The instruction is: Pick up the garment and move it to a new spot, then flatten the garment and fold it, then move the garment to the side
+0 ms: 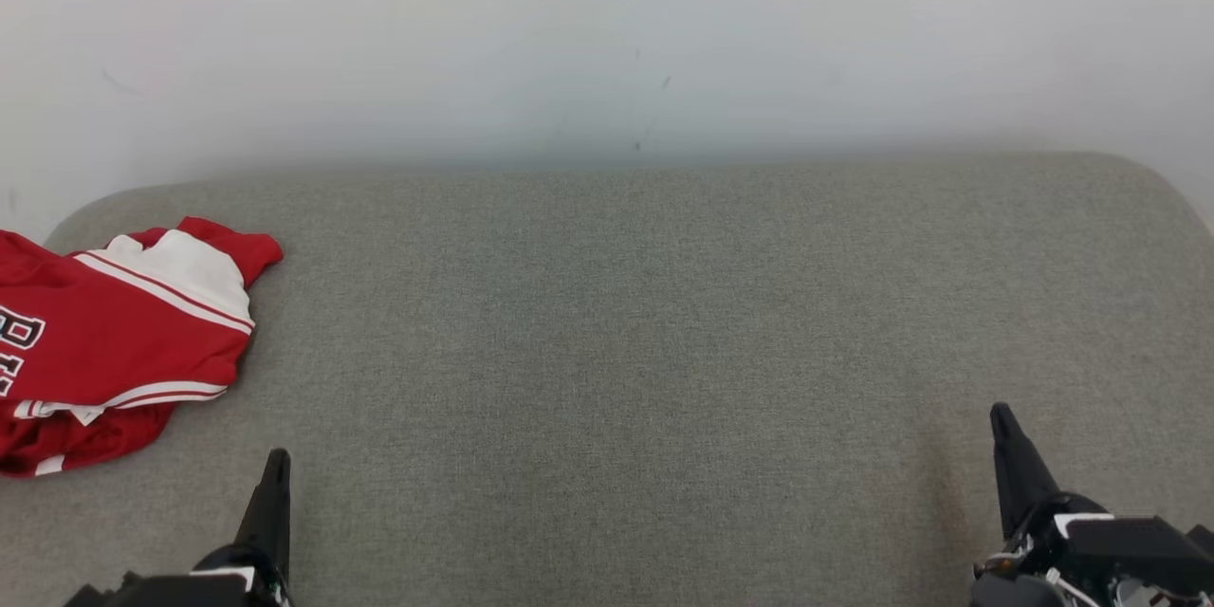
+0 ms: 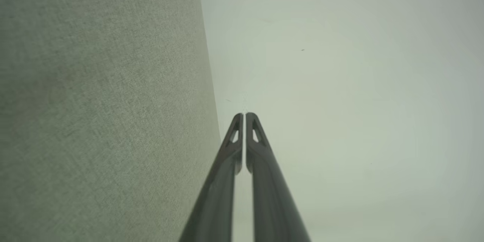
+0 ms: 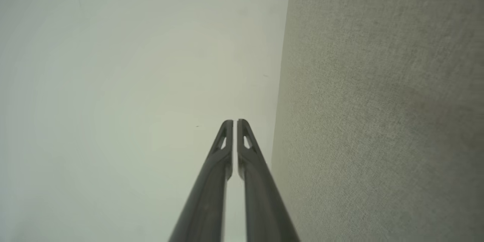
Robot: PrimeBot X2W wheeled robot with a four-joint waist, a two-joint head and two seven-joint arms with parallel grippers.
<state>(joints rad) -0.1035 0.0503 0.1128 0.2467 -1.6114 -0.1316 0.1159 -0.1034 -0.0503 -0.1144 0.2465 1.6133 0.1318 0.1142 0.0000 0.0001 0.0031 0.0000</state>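
At the far left, a red sports shirt with white stripes and dark letters (image 1: pixel 123 341) is seen lying in a loose, bunched pile, and part of it is cut off by the picture's edge. Whether it has been folded yet cannot be told. Just to its right, low down, the dark left claw (image 1: pixel 275 474) is held shut with nothing in it. The shirt is close to the rounded left corner of the worktop, so it could be pushed off the edge if it is bumped by a shut claw. If only the top layer is pinched, the rest could be left behind or the pile pulled apart. The grey cloth-covered worktop (image 1: pixel 645 351) is soft and a bit rough, so the shirt may be dragged into wrinkles when it is slid. At the lower right, well apart from the shirt, the dark right claw (image 1: pixel 1005 432) is also shut and holds nothing. Behind it all, a plain pale wall (image 1: pixel 607 38) with a few small marks is seen.
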